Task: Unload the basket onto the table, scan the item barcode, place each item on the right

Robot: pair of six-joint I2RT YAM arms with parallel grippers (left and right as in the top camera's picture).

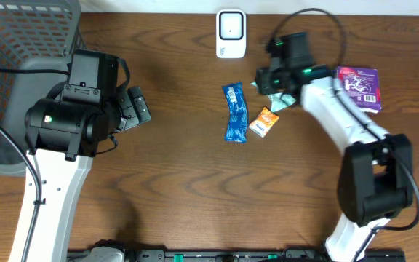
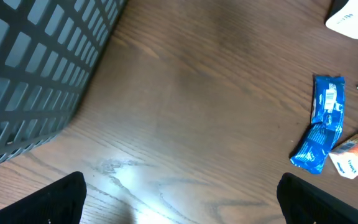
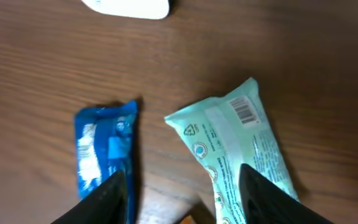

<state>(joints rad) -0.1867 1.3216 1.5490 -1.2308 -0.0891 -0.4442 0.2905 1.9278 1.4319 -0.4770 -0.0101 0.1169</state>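
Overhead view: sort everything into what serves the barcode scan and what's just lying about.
Job: white scanner, mint-green packet below the right gripper.
Lying about, for now: blue wrapper, orange packet, purple box, grey basket.

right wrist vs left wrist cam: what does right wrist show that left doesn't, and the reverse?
Only right wrist: the printed barcode on the mint-green plastic packet, which shows nearly whole, and the open right gripper, one finger over that packet.
Only left wrist: the grey plastic mesh basket, the open left gripper, and the small orange packet in clear sight.
Both: the blue plastic wrapper, an edge of the white scanner, and the brown wooden table. Left wrist catches only a sliver of the mint-green packet.
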